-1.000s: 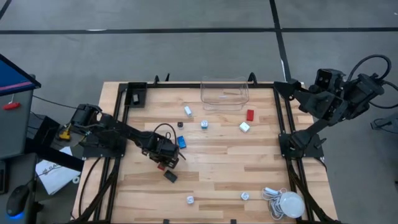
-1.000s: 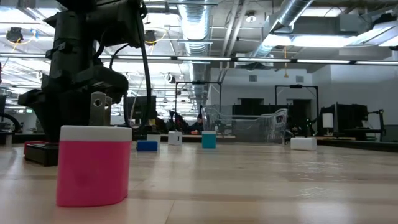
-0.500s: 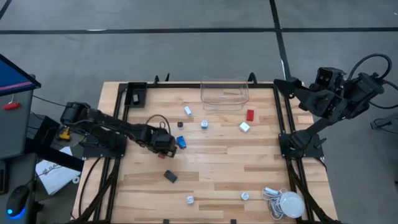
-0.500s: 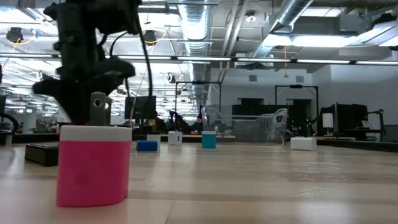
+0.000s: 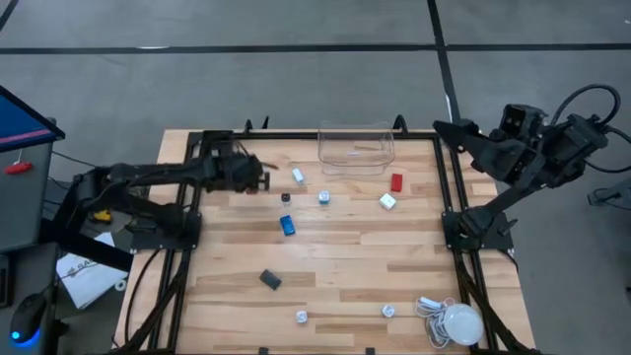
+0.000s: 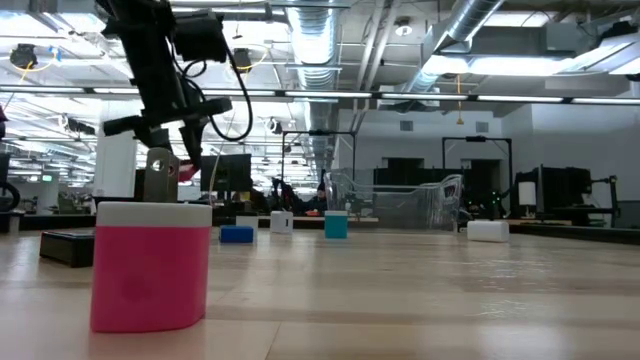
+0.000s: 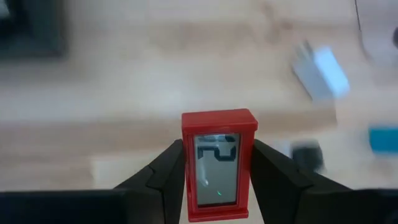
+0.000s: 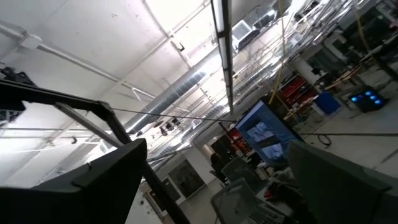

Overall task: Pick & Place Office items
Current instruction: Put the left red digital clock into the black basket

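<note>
- A pink block [image 6: 151,265] with a white top stands nearest the low camera on the table [image 5: 345,266].
- Along the near edge in the high view lie two small silvery pieces [image 5: 301,317] [image 5: 388,311], with the white bulb [image 5: 460,322] and its coiled cable in the near right corner.
- A black block [image 5: 269,280] lies alone, left of middle.
- A blue block [image 5: 287,225] sits mid-table, with a tiny black piece [image 5: 286,197] just beyond it.
- Farther on are a teal-and-silver piece [image 5: 323,197], a white block [image 5: 387,201], a red block [image 5: 396,181] and a white-and-blue clip [image 5: 298,176].
- The left gripper [image 5: 258,179] is raised over the far left of the table; its fingers are clamped on a red timer [image 7: 219,165] with a small screen, held off the wood.
- A clear bin [image 5: 356,148] stands at the far edge, middle.
- The right gripper [image 5: 449,129] waits raised outside the far right corner, its fingers spread apart on nothing.
</note>
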`<act>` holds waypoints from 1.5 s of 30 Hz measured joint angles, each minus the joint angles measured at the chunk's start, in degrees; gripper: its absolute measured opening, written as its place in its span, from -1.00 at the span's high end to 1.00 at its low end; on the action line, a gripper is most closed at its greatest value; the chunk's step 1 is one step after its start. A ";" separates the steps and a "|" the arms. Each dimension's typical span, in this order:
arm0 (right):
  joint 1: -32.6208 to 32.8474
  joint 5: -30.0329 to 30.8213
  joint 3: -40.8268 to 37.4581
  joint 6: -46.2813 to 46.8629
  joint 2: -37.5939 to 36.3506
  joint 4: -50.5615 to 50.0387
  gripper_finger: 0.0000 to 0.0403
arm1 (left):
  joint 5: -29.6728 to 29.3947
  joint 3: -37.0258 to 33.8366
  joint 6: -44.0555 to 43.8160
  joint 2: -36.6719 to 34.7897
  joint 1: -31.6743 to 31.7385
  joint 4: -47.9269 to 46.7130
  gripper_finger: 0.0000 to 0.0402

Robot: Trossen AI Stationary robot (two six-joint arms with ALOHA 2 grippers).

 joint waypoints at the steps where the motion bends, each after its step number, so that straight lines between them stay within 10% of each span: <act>1: 0.00 0.48 0.00 -0.13 0.00 -0.02 -0.88 | -0.01 0.00 1.99 0.01 2.32 1.12 0.29; 17: 0.00 4.03 0.00 -1.01 -0.09 -0.26 -0.88 | -1.76 6.01 20.01 -0.23 30.55 5.70 0.29; 45: -1.49 4.22 0.00 -0.35 -0.79 -3.74 -0.88 | -12.51 7.89 13.66 11.07 31.31 -2.28 0.29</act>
